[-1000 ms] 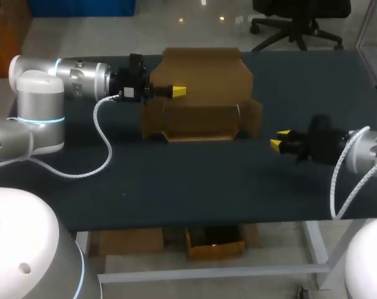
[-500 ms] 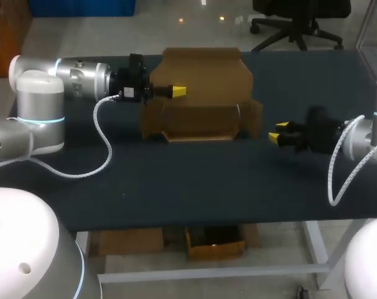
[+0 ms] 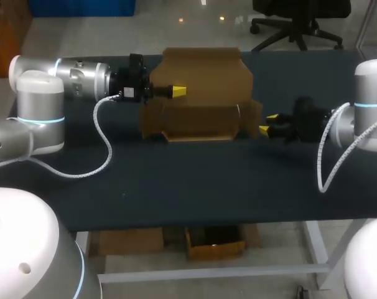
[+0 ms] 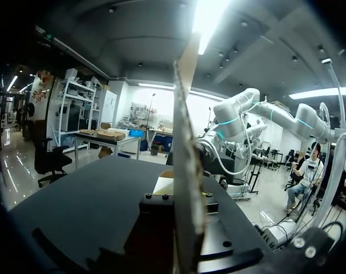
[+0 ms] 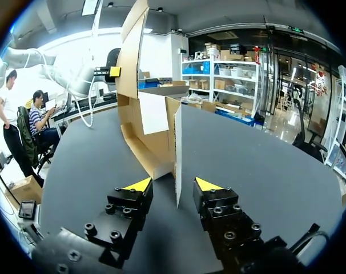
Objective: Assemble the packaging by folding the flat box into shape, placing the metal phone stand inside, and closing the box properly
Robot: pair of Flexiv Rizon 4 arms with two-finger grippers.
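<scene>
A brown cardboard box (image 3: 201, 103) stands half folded at the back middle of the table, its tall back panel (image 3: 204, 71) upright. My left gripper (image 3: 179, 91) is shut on that panel's left part; in the left wrist view the panel's edge (image 4: 184, 148) rises straight out of the gripper. My right gripper (image 3: 267, 124) is at the box's right side. Its yellow fingers (image 5: 137, 184) stand open on either side of the upright side flap (image 5: 177, 142), apart from it. A pale sheet (image 5: 153, 112) shows inside the box. No phone stand shows in any view.
The box rests on a dark table (image 3: 195, 187), with bare surface in front of it up to the near edge. The left arm's white cable (image 3: 104, 140) loops over the table's left part.
My right gripper has moved left and a little back, up to the box's right flap, with its fingers now a little wider apart. The left arm and the box have kept still.
</scene>
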